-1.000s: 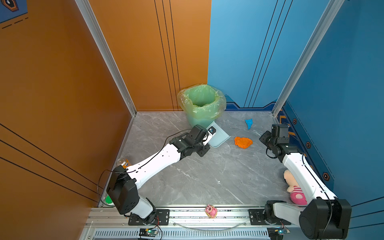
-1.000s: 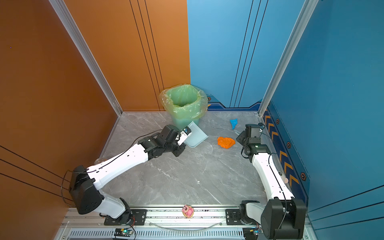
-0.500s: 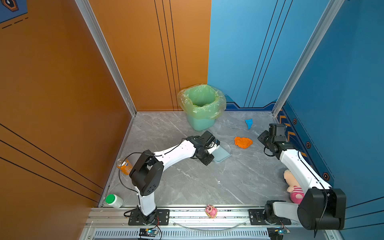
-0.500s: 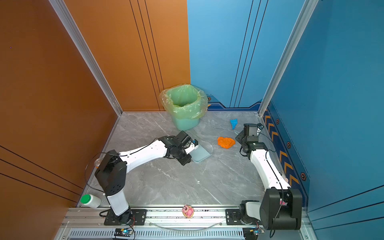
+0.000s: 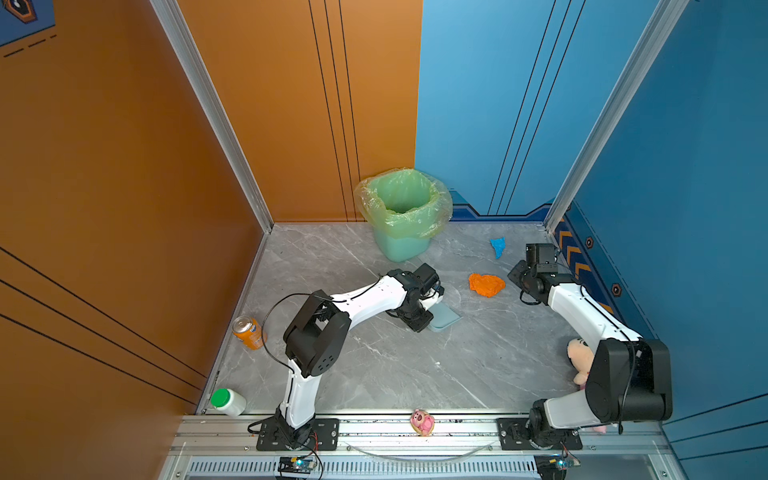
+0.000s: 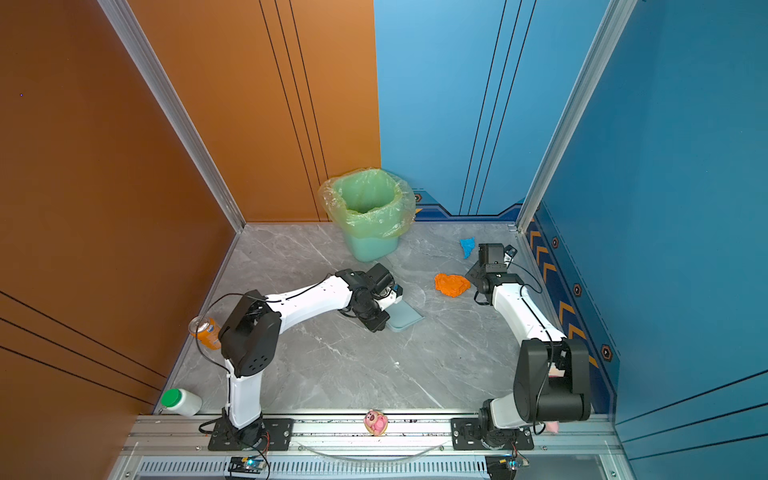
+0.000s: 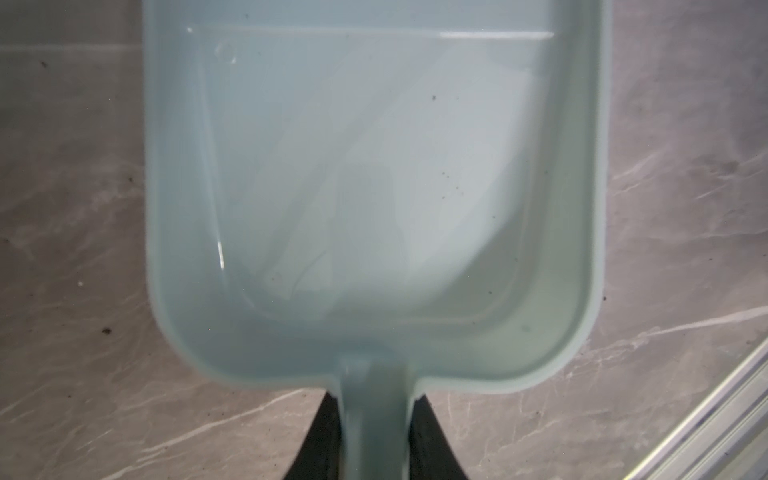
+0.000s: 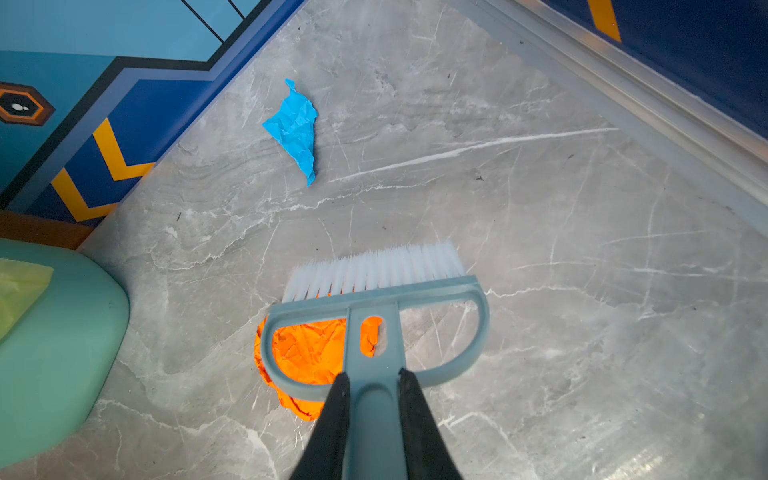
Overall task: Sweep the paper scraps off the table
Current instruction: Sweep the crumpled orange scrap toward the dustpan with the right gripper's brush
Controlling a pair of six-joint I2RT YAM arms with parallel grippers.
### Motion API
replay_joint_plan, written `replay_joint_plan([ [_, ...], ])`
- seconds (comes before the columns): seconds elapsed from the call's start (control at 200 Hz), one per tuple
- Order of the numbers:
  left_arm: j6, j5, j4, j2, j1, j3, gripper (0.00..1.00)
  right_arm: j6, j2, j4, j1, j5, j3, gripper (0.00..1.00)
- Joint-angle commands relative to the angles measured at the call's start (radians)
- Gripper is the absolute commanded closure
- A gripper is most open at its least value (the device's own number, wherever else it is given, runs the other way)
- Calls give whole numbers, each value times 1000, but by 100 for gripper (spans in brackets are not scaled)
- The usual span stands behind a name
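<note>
Clamping the white-bristled brush [image 8: 374, 270] over the crumpled orange paper scrap [image 5: 486, 284] right of the worktop's [image 5: 395, 374] middle, right jaws seemed set to sweep it toward the pale blue dustpan [image 5: 446, 318] the left jaws gripped.

Even bright overhead light, soft shadows; dustpan [image 7: 374, 187] blurred close-up; glare on table [image 8: 648, 461].

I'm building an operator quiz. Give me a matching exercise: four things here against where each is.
1 pale blue plastic dustpan
2 grey-blue plastic brush with white bristles
3 crumpled orange paper scrap
4 orange drinks can

A gripped by right end effector
B beside the orange wall
C gripped by left end effector
D loose on grey marble table

Pairs: 1-C, 2-A, 3-D, 4-B
</note>
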Motion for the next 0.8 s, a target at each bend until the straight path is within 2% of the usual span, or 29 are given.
replay_joint_plan([
  [0.0,-8,-38,-71,22,-13,44,100,-28,22,17,9,37,34,100],
  [0.23,-13,-63,-95,54,-15,71,100,-67,77,3,26,95,63,100],
  [0.385,-8,-103,-130,83,-20,96,100,-81,125,-5,50,93,76,100],
  [0.796,4,-160,-168,127,-33,122,100,-103,192,-48,181,112,63,100],
])
